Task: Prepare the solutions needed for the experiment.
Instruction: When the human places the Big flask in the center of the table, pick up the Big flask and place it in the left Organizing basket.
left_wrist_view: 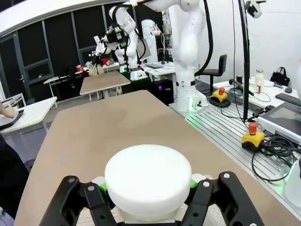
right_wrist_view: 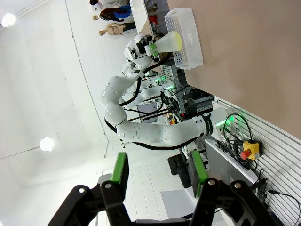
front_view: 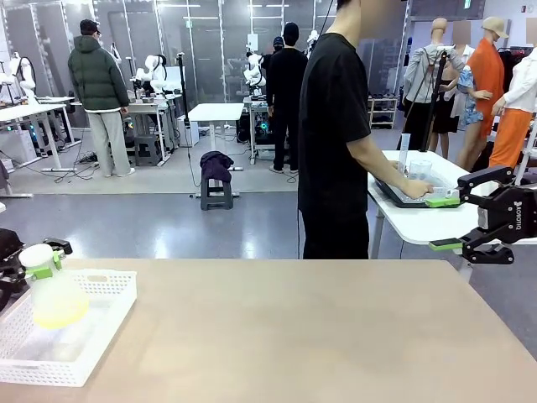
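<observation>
The tan tabletop (front_view: 285, 327) lies bare across its middle and right, an open stretch running from the white basket (front_view: 92, 336) out to the far edge and the right-hand edge. That basket, a lattice-walled tray, sits at the tabletop's near left corner, its long side close to the left edge. Above the basket's left half the left tool (front_view: 21, 262) holds a translucent conical flask (front_view: 52, 294) by the neck; the flask hangs over the basket's interior with its pale yellow-green solution (front_view: 59, 315) pooled in the wide base. In the left wrist view the left tool (left_wrist_view: 148, 188) has its green pads pressed against the flask's round white cap (left_wrist_view: 148, 181) from both sides. Well apart from the basket, past the tabletop's right edge, the right tool (front_view: 457, 222) hovers with its fingers spread and nothing between them. A person (front_view: 336, 143) stands beyond the far edge, turned toward a white side table (front_view: 419, 222).
</observation>
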Action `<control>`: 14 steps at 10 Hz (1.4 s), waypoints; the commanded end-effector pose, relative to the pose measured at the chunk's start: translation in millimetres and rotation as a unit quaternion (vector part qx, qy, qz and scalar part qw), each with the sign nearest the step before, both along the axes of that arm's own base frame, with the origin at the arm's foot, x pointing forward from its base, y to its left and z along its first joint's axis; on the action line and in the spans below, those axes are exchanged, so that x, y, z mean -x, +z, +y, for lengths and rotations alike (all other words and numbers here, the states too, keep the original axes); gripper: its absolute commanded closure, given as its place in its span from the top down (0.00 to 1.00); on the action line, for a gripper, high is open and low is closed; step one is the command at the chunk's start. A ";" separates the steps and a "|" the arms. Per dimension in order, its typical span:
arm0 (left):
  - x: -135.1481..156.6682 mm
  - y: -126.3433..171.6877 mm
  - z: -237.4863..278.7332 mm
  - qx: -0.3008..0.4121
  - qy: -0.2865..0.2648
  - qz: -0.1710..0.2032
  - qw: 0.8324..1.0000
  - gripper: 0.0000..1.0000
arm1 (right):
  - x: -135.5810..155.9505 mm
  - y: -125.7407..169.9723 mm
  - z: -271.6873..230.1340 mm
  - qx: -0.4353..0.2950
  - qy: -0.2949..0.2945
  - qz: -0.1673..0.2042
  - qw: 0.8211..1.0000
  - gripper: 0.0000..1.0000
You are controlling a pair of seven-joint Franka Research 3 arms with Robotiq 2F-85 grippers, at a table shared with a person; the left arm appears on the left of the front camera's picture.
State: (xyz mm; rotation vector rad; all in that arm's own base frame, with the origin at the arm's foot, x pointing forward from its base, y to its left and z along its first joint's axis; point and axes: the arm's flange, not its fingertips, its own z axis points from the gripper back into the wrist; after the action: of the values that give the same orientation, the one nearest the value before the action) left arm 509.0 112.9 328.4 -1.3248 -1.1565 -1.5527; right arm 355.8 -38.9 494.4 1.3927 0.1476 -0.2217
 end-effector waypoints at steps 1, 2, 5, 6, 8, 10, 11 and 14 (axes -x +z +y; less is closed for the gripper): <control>14.8 -34.6 12.9 0.020 -0.004 0.000 1.000 0.05 | -0.7 2.5 -1.3 0.001 0.003 0.001 1.000 0.66; 13.7 -40.1 11.7 0.011 -0.004 0.011 1.000 0.05 | -0.7 2.5 -1.3 0.001 0.003 0.001 1.000 0.66; 7.4 -54.9 2.1 0.000 -0.018 0.037 0.999 0.05 | -0.7 2.5 -1.3 0.001 0.003 0.001 1.000 0.66; 7.2 -58.1 0.5 -0.012 -0.018 0.046 0.999 0.05 | -0.7 2.5 -1.3 0.001 0.003 0.001 1.000 0.66; 6.7 -64.3 -1.9 -0.011 -0.030 0.050 0.998 0.05 | -0.7 2.5 -1.3 0.001 0.003 0.001 1.000 0.66; 8.3 -66.1 -3.1 -0.008 -0.038 0.055 0.998 0.43 | -0.7 2.5 -1.3 0.001 0.003 0.001 1.000 0.66; 10.7 -65.4 -1.9 -0.009 -0.045 0.047 0.998 0.43 | -0.7 2.5 -1.3 0.001 0.003 0.001 1.000 0.66; 14.3 -59.4 0.8 -0.021 -0.048 0.046 0.998 0.83 | -0.7 2.5 -1.3 0.001 0.003 0.001 1.000 0.66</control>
State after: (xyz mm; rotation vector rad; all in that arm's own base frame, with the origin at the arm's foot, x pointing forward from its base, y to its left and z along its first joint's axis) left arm 502.3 108.4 268.2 -1.4374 -1.0150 -1.5072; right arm 355.8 -38.9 494.4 1.3927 0.1477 -0.2216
